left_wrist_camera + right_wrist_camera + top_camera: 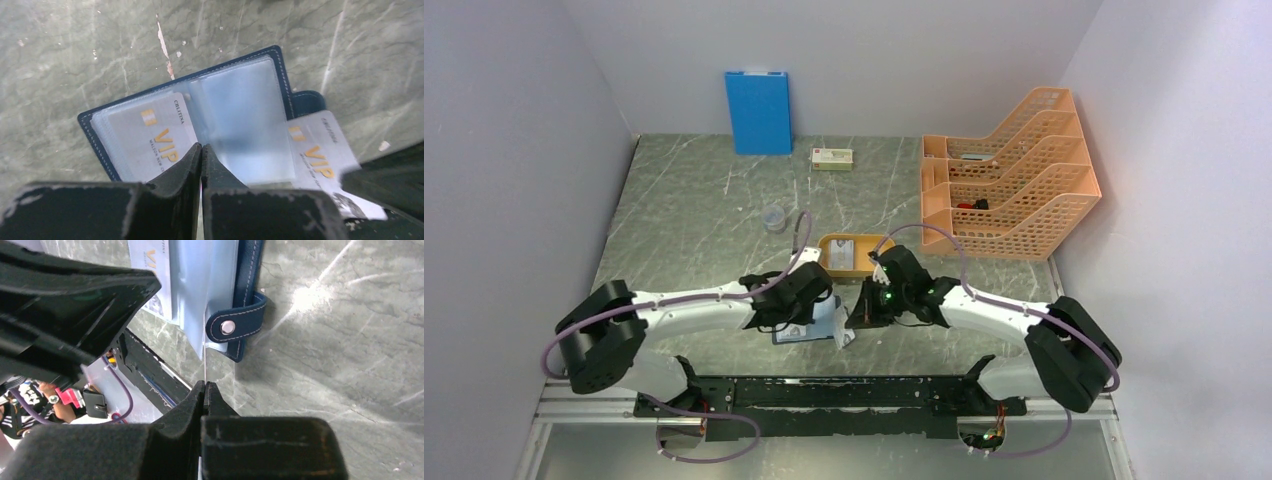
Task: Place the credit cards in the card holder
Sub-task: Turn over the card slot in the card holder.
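Observation:
The card holder (280, 75) lies open on the table, dark navy with clear sleeve pages; it also shows in the top view (799, 333) and the right wrist view (248, 285). One credit card (150, 135) marked VIP sits in its left sleeve. My left gripper (201, 148) is shut, its tips over the middle of the sleeves. My right gripper (205, 385) is shut on a second credit card (320, 155), seen edge-on in the right wrist view (205, 365), with its far edge at the holder's right side by the snap strap (235, 326). Another card (844, 250) lies in the orange tray (828, 262).
A blue board (758, 112) leans on the back wall. A white box with a red label (832, 158) lies beside it. An orange file rack (1009, 185) stands at the right. A small clear cup (773, 217) stands mid-table.

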`<action>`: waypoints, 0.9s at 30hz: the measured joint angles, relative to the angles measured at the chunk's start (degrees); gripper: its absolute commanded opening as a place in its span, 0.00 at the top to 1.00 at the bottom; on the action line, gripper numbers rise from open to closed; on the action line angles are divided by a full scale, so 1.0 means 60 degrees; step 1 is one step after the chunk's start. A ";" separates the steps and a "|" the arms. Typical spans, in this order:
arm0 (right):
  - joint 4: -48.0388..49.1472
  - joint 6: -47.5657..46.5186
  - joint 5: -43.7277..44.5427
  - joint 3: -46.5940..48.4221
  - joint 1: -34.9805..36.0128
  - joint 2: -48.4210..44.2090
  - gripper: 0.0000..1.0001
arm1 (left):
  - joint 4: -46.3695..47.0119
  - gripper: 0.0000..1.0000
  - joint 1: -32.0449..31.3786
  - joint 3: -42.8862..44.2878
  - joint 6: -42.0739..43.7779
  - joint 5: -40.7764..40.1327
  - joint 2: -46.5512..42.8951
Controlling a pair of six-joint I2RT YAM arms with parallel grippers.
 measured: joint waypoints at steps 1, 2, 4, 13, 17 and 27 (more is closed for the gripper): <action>0.0055 0.0011 -0.0004 0.0040 0.0007 0.0066 1.00 | -0.0164 0.90 0.0000 0.0055 0.0000 -0.0004 -0.0153; 0.0102 0.0015 -0.0007 0.0091 0.0022 0.0120 1.00 | -0.0317 0.90 0.0000 0.0120 0.0000 -0.0007 -0.0324; 0.0291 0.0018 -0.0015 0.0248 0.0080 0.0299 1.00 | -0.0605 0.89 0.0000 0.0259 0.0000 -0.0015 -0.0688; 0.0816 0.0087 -0.0033 0.0987 0.0710 0.1206 1.00 | -0.1588 0.89 0.0000 0.0277 -0.0259 -0.0488 -0.2623; 0.1024 0.0160 0.0004 0.1282 0.0976 0.1727 1.00 | -0.1650 0.88 0.0000 -0.0182 -0.0506 -0.0597 -0.3541; 0.1439 0.0299 0.0138 0.1679 0.1432 0.2707 1.00 | -0.1395 0.89 0.0055 -0.0882 -0.0718 -0.0576 -0.3599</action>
